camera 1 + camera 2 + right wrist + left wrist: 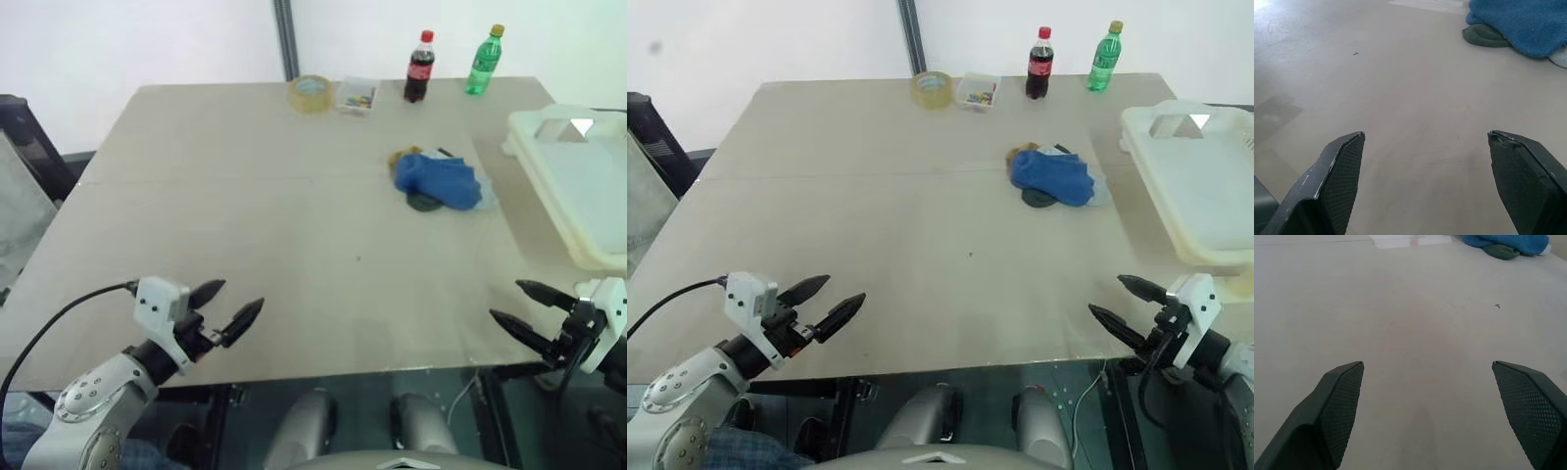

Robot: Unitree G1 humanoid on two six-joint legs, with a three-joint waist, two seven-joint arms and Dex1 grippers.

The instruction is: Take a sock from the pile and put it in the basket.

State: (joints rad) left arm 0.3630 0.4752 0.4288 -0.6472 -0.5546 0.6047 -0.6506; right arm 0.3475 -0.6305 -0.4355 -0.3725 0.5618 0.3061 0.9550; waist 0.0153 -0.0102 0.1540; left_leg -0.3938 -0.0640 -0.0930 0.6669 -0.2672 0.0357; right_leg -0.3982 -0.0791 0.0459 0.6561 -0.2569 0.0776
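Left tool [227, 305] and right tool [513, 305] both spread wide, empty, at near tabletop [245, 206] edge. Blue sock [439, 181] lay atop pile [434, 182], well apart from both tools, near basket [584, 196] at right side. Risk judged: grasp could snag yellow or grey sock beneath and drag two along. Long reach could nudge pile toward basket wall, or drop sock short of rim.
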